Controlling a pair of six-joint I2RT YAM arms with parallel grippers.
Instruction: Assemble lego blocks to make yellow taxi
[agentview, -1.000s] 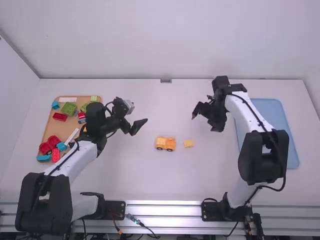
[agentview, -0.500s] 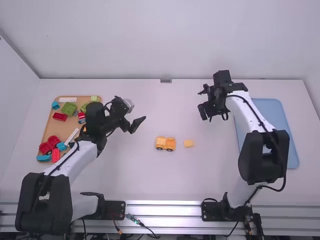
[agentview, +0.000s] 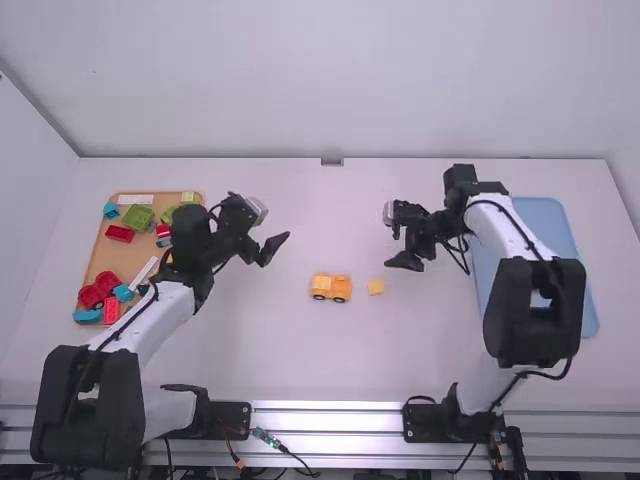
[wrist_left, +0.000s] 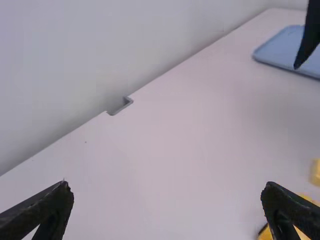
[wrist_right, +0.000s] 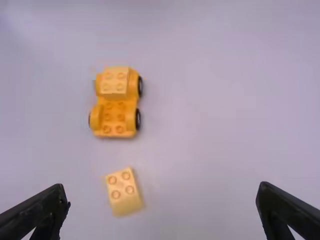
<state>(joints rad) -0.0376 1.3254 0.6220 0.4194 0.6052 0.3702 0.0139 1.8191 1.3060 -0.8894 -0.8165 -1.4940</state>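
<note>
Wide and empty like the left pincer (wrist_left: 167, 189), the right pincer (wrist_right: 163, 189) could skew the loose block (wrist_right: 124, 194) by descending off-centre.

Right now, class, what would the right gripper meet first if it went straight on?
The right gripper points down, so likely the table close beside the loose yellow block, though depth is unclear.

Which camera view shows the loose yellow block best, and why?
The right wrist view: the block appears whole and largest, its four studs easy to count. The high view shows it whole but tiny, beside the car. The left wrist view cuts it off at the edge.
</note>
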